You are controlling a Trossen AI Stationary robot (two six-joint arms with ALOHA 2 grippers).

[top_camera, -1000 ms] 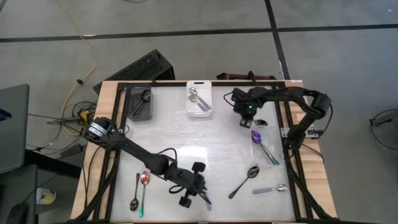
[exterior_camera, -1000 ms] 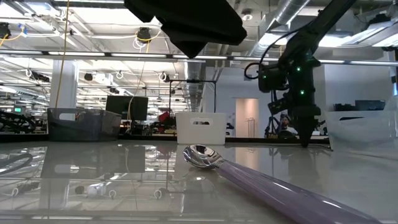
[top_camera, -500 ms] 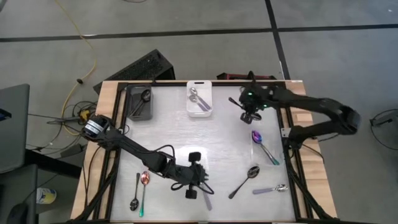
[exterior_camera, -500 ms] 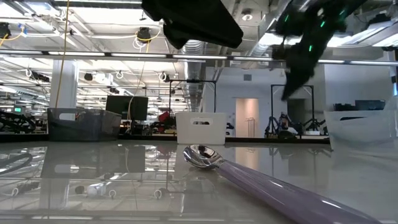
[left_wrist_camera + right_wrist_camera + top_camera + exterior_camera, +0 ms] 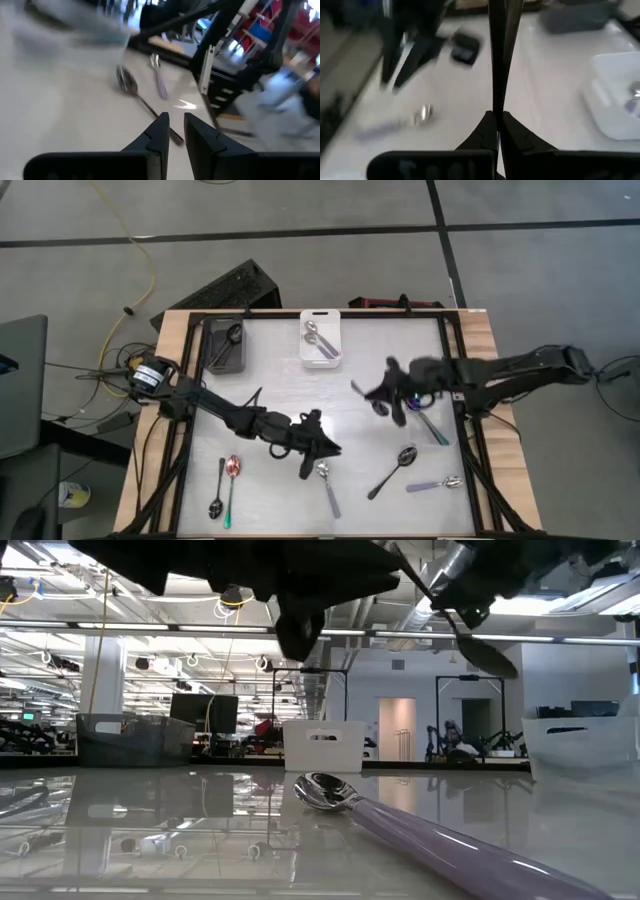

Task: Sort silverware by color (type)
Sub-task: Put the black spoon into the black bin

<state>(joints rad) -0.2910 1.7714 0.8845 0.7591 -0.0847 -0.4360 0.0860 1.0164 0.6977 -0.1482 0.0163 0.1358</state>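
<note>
Compared with a second ago, my right gripper [image 5: 384, 400] has left the table's far right corner and now hangs above mid-table, pinched tight on a black spoon [image 5: 497, 55] that juts out past the fingertips; my left gripper [image 5: 318, 448] has swung off the silver spoon [image 5: 326, 485], which now lies exposed near the front edge, and its fingers stand slightly parted on nothing. Other spoons lie about the table [image 5: 290, 385] and in the white bin [image 5: 321, 340] and dark bin [image 5: 226, 347]. No writing is legible.
</note>
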